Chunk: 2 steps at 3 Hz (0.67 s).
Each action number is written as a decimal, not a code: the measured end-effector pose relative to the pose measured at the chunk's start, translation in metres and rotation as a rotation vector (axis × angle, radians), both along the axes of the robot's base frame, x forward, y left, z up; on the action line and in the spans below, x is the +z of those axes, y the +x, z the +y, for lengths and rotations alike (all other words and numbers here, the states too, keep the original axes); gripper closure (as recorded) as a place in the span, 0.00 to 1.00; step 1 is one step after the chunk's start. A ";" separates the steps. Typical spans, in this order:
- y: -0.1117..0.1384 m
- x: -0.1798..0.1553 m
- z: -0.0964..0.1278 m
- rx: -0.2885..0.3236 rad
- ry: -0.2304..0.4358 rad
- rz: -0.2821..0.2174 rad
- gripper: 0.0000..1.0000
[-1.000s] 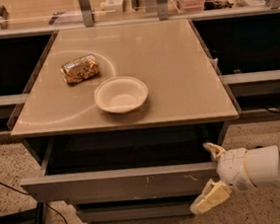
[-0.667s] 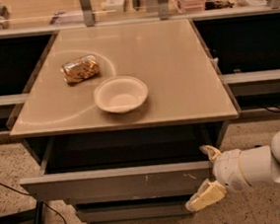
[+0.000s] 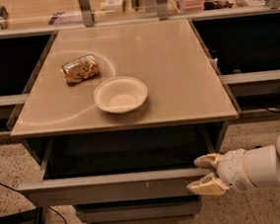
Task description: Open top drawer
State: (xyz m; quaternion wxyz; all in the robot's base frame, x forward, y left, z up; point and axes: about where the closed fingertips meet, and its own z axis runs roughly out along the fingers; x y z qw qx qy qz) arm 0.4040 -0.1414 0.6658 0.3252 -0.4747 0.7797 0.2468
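1. Worktop (image 3: 175, 66): beige, flat, roughly square, with a faint pale ring mark across its left half. It fills most of the upper view and carries items 6 and 7.

2. Speckled floor (image 3: 248, 212): visible below and to either side of the unit.

3. Top drawer (image 3: 103, 188): directly under the worktop and standing pulled well out toward the camera. Grey flat front, no handle, small pale scratch marks right of centre on its face. The interior behind the front is dark, and nothing inside can be made out.

4. Robot arm (image 3: 264, 166): white, rounded segments. It enters from the lower right edge and reaches left at the height of the drawer front.

5. Lower drawer (image 3: 139, 211): grey, narrower, set back beneath the top drawer.

6. Bowl (image 3: 121, 94): white, round, upright, on the worktop near its front edge, left of centre.

7. Snack packet (image 3: 80, 69): clear wrapper with brown contents, lying flat on the worktop behind and left of the bowl, apart from it.

8. Pincer (image 3: 195, 174): two tan fingers (image 3: 208, 160) spread apart, one above the other, at the right end of the top drawer's front. The upper finger sits at the front's top edge. The lower finger lies across the lower part of its face. Nothing is clamped between them, and whether either touches the drawer cannot be told.
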 end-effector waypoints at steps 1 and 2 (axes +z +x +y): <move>0.002 0.001 -0.002 0.000 0.000 0.000 0.72; -0.008 0.008 -0.003 0.000 -0.002 -0.027 0.95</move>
